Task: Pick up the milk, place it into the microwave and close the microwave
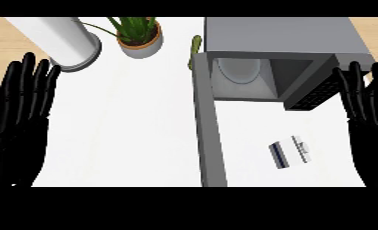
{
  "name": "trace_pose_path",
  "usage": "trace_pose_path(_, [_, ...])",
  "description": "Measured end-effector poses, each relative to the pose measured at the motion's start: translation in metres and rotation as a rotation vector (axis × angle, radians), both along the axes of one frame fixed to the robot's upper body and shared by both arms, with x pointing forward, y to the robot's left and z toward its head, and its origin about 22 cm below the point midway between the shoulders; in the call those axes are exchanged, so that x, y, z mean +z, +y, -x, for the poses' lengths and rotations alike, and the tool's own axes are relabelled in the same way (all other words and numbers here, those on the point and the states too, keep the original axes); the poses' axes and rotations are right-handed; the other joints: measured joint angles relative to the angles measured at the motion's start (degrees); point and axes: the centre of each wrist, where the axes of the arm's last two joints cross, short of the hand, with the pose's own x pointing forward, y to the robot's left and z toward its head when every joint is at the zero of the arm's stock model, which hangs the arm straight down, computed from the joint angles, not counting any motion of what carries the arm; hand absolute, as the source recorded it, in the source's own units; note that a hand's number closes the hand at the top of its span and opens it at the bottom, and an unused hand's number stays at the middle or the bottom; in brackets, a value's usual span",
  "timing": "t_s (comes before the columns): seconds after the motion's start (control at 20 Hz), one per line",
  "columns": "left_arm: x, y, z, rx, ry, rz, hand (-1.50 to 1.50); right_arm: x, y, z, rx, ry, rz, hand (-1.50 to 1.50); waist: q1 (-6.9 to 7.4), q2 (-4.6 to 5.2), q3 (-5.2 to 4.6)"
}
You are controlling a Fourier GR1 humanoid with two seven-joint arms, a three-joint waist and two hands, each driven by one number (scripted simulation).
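The milk [289, 152] is a small white carton with a dark blue band, lying on the white counter in front of the microwave, right of its open door. The grey microwave [280, 36] stands at the back right, its cavity [244, 76] showing a round glass plate inside. Its door [208, 129] is swung wide open and reaches toward the front edge. My right hand [362, 109] is open at the right edge, fingers up, to the right of the carton and apart from it. My left hand [26, 104] is open at the left edge, far from the carton.
A potted green plant [139, 36] stands at the back centre-left. A white cylinder [63, 41] stands upright at the back left. A small green item [196, 46] sits against the microwave's left side. The open door splits the counter into left and right parts.
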Motion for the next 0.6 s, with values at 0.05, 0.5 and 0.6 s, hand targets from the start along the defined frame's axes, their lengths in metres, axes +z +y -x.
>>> trace_pose_path(0.05, [0.005,0.002,0.004,0.010,-0.004,-0.001,-1.50,-0.001,0.002,0.003,0.002,-0.006,-0.004,-1.50,-0.36,0.36,-0.12])
trace_pose_path(0.5, [0.006,0.019,0.022,-0.006,0.096,0.117,-1.50,-0.001,-0.006,0.048,0.037,0.031,-0.015,-1.50,-1.77,1.44,-0.55])
trace_pose_path(0.6, [0.011,0.027,0.032,-0.016,0.113,0.146,-1.50,0.002,-0.009,0.054,0.044,0.039,-0.027,-1.50,-1.73,1.52,-0.58])
